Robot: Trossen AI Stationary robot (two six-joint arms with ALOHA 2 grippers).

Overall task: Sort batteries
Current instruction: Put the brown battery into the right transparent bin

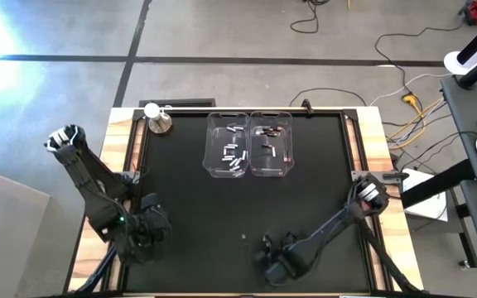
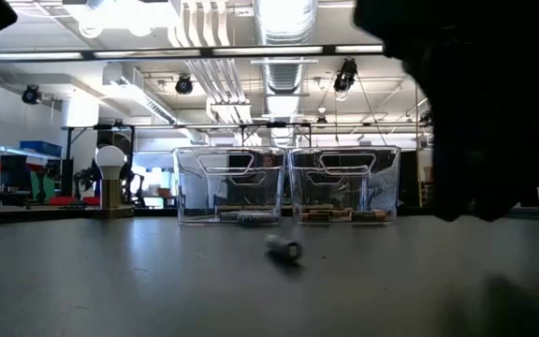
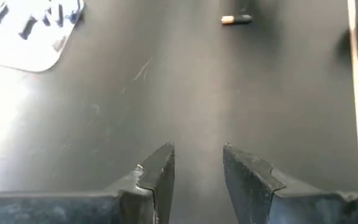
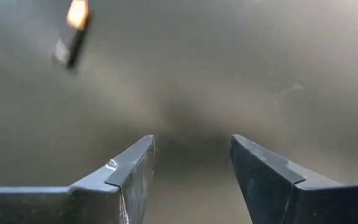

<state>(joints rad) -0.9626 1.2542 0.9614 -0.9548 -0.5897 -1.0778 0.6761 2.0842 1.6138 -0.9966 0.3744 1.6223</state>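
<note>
Sorting what is left comes down to one stray battery (image 1: 243,237) lying on its side on the black mat (image 1: 180,199), between my two arms and well short of the bins. My left gripper (image 1: 157,234) sits near the front left of the mat with its fingers (image 3: 160,168) parted to a middling gap, holding nothing and touching nothing; the battery shows far ahead of it in its wrist view. To take the piece well I would judge it best to come down with the fingers straddling its short width, squarely across the cylinder (it will roll if nudged from one end), and close only once both pads are level with the mat.

Farther back, the left bin (image 1: 227,142) holds the silvery-white cells and the right bin (image 1: 271,142) the dark ones, standing touching side by side; the stray looks dark with a lighter tip, so I judge it belongs in the right bin, though I cannot be sure.

My right gripper (image 1: 265,247) is the nearer one, just beside the battery, jaws standing fairly wide and empty, the cell off to one side of them rather than between them
</note>
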